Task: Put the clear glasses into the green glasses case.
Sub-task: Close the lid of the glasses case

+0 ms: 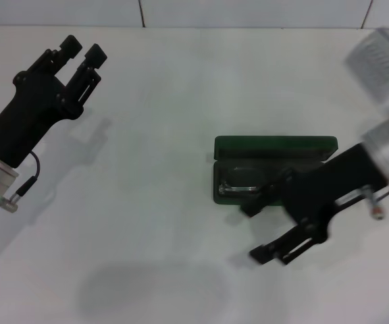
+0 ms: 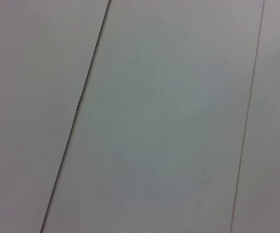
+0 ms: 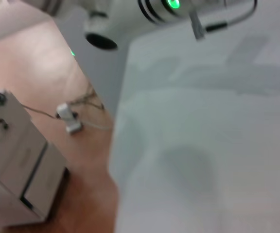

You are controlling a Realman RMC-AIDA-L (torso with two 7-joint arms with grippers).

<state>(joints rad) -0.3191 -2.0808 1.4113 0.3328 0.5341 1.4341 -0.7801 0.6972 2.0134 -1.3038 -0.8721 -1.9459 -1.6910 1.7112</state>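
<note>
The green glasses case (image 1: 275, 146) lies open right of the table's middle, its lid folded back on the far side. The clear glasses (image 1: 244, 182) rest inside on the dark lining, and only their left part shows. My right gripper (image 1: 261, 231) hangs over the case's near edge and hides its right half. It is open with nothing between its fingers: one fingertip (image 1: 250, 209) is by the case's front rim, the other (image 1: 267, 255) nearer me. My left gripper (image 1: 83, 50) is raised at the far left, well away from the case, open and empty.
The white table (image 1: 147, 202) ends at a seam near the tiled back wall (image 1: 248, 10). In the right wrist view the table's side edge (image 3: 118, 145) drops to a brown floor with a grey cabinet (image 3: 18, 160) and cables.
</note>
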